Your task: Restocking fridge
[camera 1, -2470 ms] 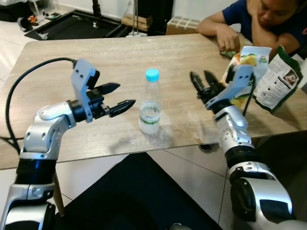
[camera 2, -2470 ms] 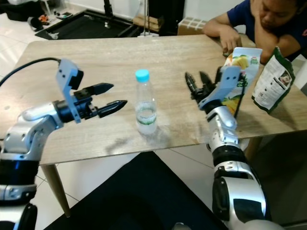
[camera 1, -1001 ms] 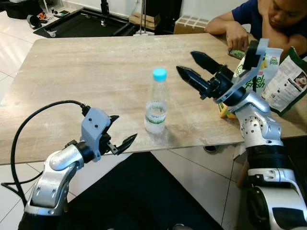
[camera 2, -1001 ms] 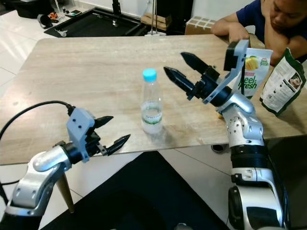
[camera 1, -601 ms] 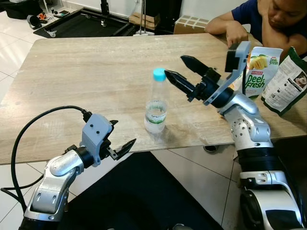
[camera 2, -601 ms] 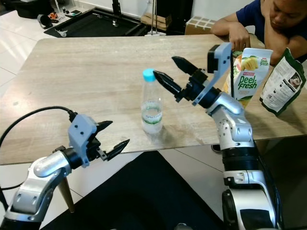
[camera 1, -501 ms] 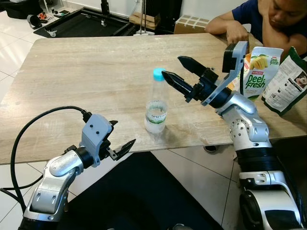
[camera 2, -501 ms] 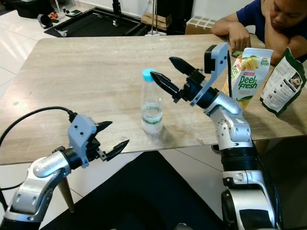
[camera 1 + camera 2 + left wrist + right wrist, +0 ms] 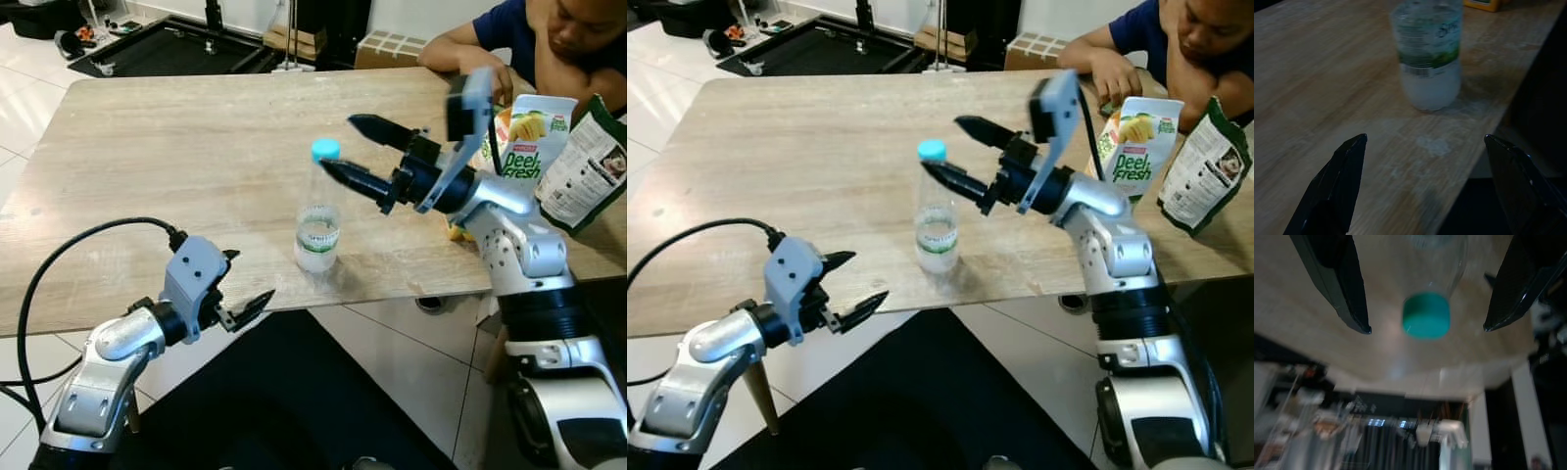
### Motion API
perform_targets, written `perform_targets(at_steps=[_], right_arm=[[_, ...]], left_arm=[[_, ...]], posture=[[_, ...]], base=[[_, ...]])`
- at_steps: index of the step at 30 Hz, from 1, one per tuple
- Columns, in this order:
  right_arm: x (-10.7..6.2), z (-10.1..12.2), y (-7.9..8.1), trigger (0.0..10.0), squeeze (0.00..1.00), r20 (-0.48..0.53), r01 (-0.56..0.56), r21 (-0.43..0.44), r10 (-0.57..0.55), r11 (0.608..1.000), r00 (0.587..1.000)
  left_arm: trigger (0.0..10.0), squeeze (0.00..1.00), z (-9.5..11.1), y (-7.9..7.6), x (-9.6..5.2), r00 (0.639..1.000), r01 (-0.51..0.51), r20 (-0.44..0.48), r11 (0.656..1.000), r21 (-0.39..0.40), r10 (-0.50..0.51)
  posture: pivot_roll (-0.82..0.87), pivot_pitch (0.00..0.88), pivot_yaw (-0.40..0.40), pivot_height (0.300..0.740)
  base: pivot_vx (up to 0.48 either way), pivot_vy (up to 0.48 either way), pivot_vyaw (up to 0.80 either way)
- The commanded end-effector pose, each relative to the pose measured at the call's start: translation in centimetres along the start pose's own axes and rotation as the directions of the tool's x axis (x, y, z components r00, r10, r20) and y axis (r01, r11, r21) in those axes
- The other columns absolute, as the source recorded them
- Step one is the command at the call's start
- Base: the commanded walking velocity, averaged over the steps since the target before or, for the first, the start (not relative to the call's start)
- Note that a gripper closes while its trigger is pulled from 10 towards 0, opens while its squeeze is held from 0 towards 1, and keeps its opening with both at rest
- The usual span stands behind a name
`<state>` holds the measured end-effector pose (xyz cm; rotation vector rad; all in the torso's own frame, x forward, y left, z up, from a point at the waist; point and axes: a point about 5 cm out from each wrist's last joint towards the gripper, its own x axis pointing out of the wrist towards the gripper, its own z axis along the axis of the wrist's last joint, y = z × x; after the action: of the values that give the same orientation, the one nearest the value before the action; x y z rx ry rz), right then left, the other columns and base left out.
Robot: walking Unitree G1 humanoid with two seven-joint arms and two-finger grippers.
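The right tool (image 9: 348,149) hangs wide open, holding nothing, its two fingers either side of the water bottle's (image 9: 317,209) blue cap (image 9: 325,149) without touching. The bottle stands upright on the bench (image 9: 176,147), just below. This looks like the reach to grasp; next, lower and close. The left tool (image 9: 245,284), open and empty, idles off the bench edge.

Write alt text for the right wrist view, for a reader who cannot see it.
The right pincer is open, its two black fingers on either side of the teal cap of a clear water bottle, not touching it. Behind the bottle is the pale wooden table, and beyond its edge a blurred room.
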<state>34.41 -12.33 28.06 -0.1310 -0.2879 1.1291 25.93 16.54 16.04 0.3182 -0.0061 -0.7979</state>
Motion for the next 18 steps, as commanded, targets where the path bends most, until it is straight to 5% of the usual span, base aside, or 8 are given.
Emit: perform_targets(at_steps=[1, 18], right_arm=[[0.3, -0.2, -0.2, 10.0, 0.00, -0.049, -0.007, -0.009, 0.007, 1.000, 0.999], [2.0, -0.5, -1.2, 10.0, 0.00, -0.139, -0.034, -0.007, 0.033, 0.999, 0.990]], left_arm=[[10.0, 0.00, -0.6, -0.1, -0.2, 0.999, 0.019, -0.035, 1.000, -0.011, -0.019], [10.0, 0.00, -0.9, 0.3, -0.7, 0.998, 0.021, -0.059, 1.000, -0.022, -0.022]], posture=[[-0.09, 0.118, 0.008, 0.740], [-0.08, 0.119, 0.003, 0.740]], base=[[0.000, 0.000, 0.00], [0.000, 0.000, 0.00]])
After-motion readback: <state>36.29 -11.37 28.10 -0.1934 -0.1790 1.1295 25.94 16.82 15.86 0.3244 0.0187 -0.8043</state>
